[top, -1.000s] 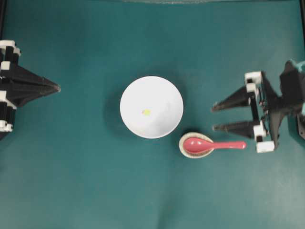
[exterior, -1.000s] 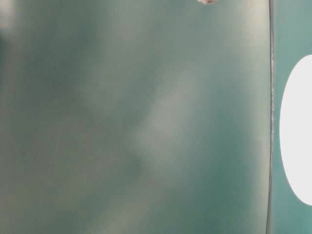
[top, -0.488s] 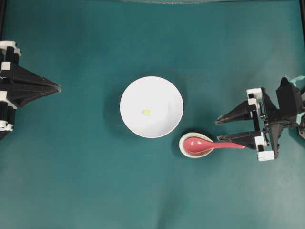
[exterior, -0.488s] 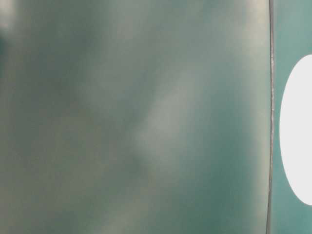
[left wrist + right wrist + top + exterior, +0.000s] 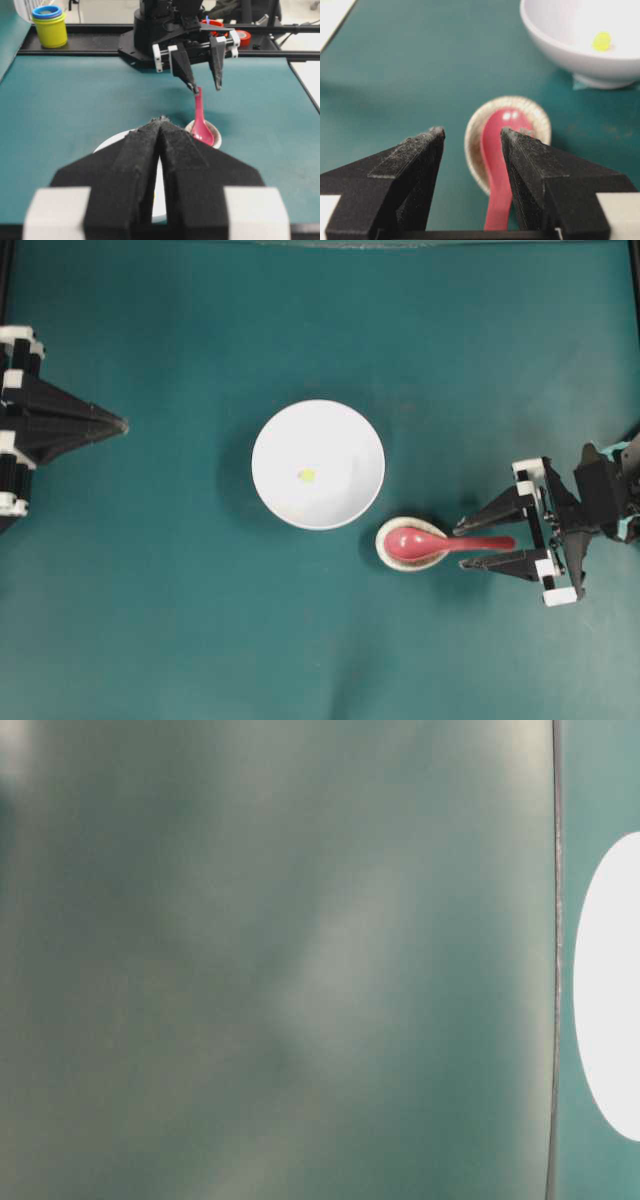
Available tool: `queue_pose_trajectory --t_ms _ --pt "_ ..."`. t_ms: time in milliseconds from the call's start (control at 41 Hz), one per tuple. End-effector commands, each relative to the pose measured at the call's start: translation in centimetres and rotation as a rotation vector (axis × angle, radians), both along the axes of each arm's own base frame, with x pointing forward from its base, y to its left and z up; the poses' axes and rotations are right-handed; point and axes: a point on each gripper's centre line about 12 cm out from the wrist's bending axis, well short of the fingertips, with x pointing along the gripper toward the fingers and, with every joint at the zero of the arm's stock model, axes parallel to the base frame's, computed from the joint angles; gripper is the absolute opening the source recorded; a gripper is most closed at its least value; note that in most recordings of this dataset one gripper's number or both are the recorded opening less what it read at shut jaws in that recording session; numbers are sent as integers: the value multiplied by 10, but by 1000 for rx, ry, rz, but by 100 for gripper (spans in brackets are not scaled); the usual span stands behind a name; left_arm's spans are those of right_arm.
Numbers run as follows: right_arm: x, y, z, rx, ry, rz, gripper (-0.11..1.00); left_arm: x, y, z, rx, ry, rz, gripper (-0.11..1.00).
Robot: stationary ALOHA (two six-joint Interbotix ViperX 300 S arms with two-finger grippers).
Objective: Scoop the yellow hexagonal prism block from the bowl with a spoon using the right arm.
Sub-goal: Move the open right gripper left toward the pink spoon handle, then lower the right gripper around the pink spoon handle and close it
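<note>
Spoon [image 5: 440, 543] handle between spread right gripper [image 5: 476, 544] fingers, ungripped; left gripper [image 5: 159, 125] pressed together; risk: glossy handle slipping, tipping off rest [image 5: 392, 552]

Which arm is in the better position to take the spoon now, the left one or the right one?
The right. Its gripper has open jaws on either side of the spoon handle. The left gripper is shut and sits far off, beyond the bowl.

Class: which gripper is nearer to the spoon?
Right. The right gripper is open, its fingers either side of the spoon handle. The left gripper sits shut at the far side, beyond the bowl.
</note>
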Motion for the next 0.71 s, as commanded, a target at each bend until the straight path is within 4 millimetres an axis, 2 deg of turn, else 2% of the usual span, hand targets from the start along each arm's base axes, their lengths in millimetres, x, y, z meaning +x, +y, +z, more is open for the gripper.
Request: queue_pose_trajectory --t_ms 0,268,537,683 --pt "4 1 -1 3 -10 -11 55 3 0 9 1 -21 0 -1" --pt "4 -8 -10 6 33 -97 55 3 0 10 1 -28 -2 -1" --pt "11 -5 -17 12 92 -103 55 2 0 9 1 -25 0 -1" --pt "7 -1 -22 4 111 -92 55 3 0 9 1 -20 -1 -1"
